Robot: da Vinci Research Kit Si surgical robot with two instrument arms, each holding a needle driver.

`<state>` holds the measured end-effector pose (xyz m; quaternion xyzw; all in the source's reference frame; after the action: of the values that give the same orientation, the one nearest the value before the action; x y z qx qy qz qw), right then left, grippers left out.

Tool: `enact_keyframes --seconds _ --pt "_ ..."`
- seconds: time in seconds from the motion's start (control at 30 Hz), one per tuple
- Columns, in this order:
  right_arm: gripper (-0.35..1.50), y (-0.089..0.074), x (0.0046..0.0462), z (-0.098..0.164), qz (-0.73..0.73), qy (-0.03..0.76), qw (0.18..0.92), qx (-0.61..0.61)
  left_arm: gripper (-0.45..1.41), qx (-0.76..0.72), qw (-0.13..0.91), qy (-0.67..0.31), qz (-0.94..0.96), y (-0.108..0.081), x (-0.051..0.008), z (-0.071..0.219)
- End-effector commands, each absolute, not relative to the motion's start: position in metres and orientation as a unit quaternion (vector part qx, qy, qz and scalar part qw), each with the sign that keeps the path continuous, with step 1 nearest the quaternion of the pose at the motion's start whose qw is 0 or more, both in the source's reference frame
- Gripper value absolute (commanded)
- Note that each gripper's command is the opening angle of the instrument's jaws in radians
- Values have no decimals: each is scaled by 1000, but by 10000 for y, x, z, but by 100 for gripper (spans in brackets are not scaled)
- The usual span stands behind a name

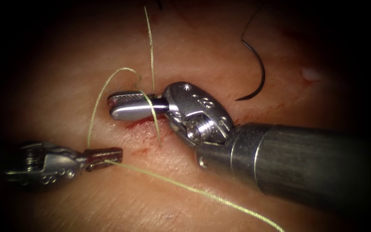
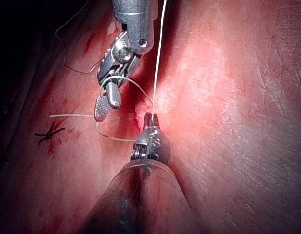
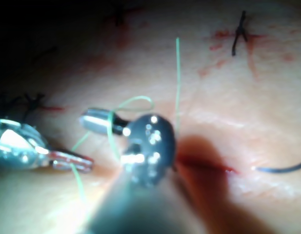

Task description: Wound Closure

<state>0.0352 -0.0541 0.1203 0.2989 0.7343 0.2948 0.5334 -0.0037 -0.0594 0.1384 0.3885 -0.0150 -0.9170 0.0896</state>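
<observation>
1. The right tool [image 1: 129, 106] lies over the middle of the cut [image 1: 151, 124], jaws slightly open, with thread [image 1: 153, 116] wrapped around them. Its thick shaft [image 1: 305, 159] blocks the lower right.
2. The left tool [image 1: 104, 157] sits low on the left, jaws closed on the thread, which stretches away to the lower right like a thin fence.
3. The needle [image 1: 258, 73] lies loose on the tissue [image 1: 202, 51], up on the right side, well apart from both tools.
4. The bare tissue between the needle and the thread is open room.
</observation>
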Motion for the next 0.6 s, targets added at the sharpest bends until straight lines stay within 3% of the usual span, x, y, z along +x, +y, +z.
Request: enact_keyframes --seconds 0.03,0.2,0.3,0.6 --pt "91 -538 358 1209 298 729 543 290 -45 388 89 -16 -917 -593 -42 1390" --pt "131 -538 366 1209 328 719 560 251 -45 389 87 -14 -917 -593 -60 1389" --pt "141 -536 373 1209 342 717 561 233 -45 392 88 -10 -916 -595 -75 1386" --pt "138 -518 381 1212 382 696 580 183 -45 401 98 4 -911 -617 -124 1352"
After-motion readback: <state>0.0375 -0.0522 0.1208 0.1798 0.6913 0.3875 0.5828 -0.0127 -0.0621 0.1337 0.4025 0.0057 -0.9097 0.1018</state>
